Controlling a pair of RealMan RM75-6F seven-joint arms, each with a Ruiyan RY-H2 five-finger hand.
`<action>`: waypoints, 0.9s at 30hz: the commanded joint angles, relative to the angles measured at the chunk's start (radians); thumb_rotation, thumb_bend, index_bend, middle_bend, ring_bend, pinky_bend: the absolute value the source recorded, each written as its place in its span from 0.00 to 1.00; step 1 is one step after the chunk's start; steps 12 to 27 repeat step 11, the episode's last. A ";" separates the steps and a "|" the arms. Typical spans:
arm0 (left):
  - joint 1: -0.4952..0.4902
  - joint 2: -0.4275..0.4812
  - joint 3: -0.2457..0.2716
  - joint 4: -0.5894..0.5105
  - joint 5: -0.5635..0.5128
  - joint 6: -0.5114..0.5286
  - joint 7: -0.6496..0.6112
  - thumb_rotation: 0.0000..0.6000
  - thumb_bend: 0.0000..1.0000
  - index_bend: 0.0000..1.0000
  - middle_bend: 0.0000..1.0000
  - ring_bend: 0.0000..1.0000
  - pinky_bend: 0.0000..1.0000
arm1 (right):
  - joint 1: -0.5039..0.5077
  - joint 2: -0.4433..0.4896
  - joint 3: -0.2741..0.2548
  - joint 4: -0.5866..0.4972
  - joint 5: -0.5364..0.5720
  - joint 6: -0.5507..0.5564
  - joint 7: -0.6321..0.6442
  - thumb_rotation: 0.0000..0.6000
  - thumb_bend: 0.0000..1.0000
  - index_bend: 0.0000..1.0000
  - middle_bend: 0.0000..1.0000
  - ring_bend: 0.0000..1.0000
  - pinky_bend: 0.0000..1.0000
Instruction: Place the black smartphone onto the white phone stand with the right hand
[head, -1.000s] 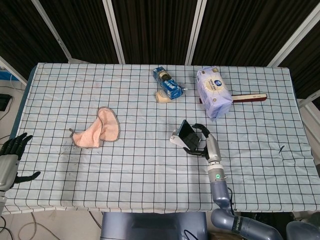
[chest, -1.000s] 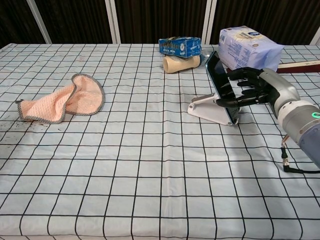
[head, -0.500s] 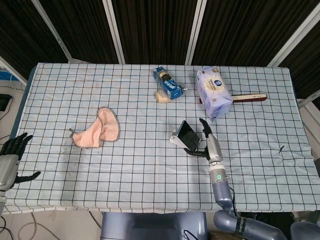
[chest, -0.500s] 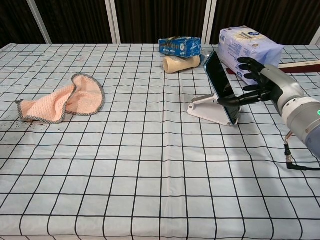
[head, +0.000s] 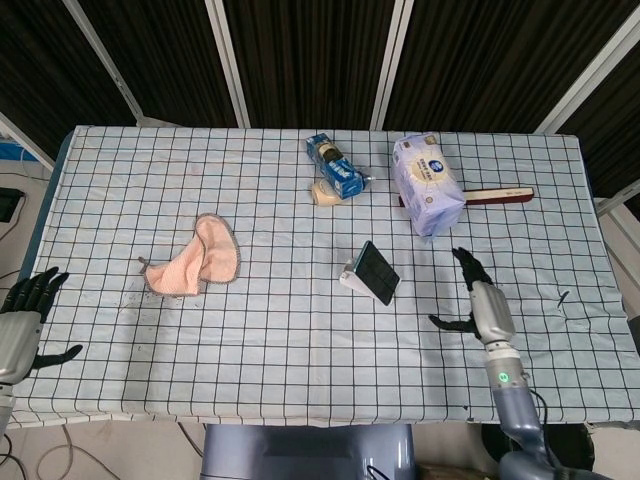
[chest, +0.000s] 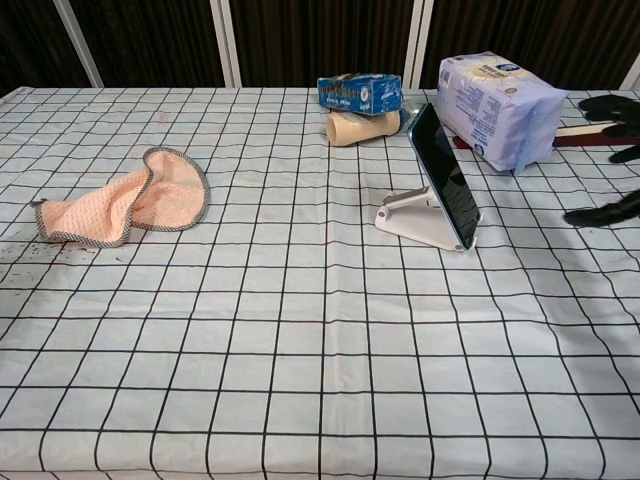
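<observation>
The black smartphone (head: 379, 272) (chest: 442, 188) leans tilted on the white phone stand (head: 353, 281) (chest: 409, 219) near the table's middle, with nothing touching it. My right hand (head: 478, 303) (chest: 611, 160) hangs to the right of the stand, well apart from it, fingers spread and holding nothing. In the chest view only its dark fingertips (chest: 608, 104) show at the right edge. My left hand (head: 24, 318) sits off the table's front left corner, fingers apart and holding nothing.
A peach cloth (head: 193, 258) (chest: 128, 202) lies at the left. At the back stand a blue box (head: 336, 167) (chest: 359, 93), a beige bottle (head: 325, 193) (chest: 362, 127), a tissue pack (head: 427, 183) (chest: 497, 94) and a wooden-handled brush (head: 497, 195).
My right hand has let go of the smartphone and drawn away to the right. The phone stays leaning on the stand. The left hand has barely moved.
</observation>
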 joint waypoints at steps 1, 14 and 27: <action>0.001 -0.004 0.002 0.005 0.001 0.002 0.014 1.00 0.00 0.00 0.00 0.00 0.00 | -0.086 0.141 -0.091 -0.062 -0.092 0.078 -0.067 1.00 0.03 0.00 0.00 0.00 0.14; 0.000 -0.013 0.004 0.008 -0.008 -0.001 0.072 1.00 0.00 0.00 0.00 0.00 0.00 | -0.193 0.250 -0.166 -0.011 -0.228 0.257 -0.199 1.00 0.02 0.00 0.00 0.00 0.14; 0.000 -0.013 0.004 0.008 -0.008 -0.001 0.072 1.00 0.00 0.00 0.00 0.00 0.00 | -0.193 0.250 -0.166 -0.011 -0.228 0.257 -0.199 1.00 0.02 0.00 0.00 0.00 0.14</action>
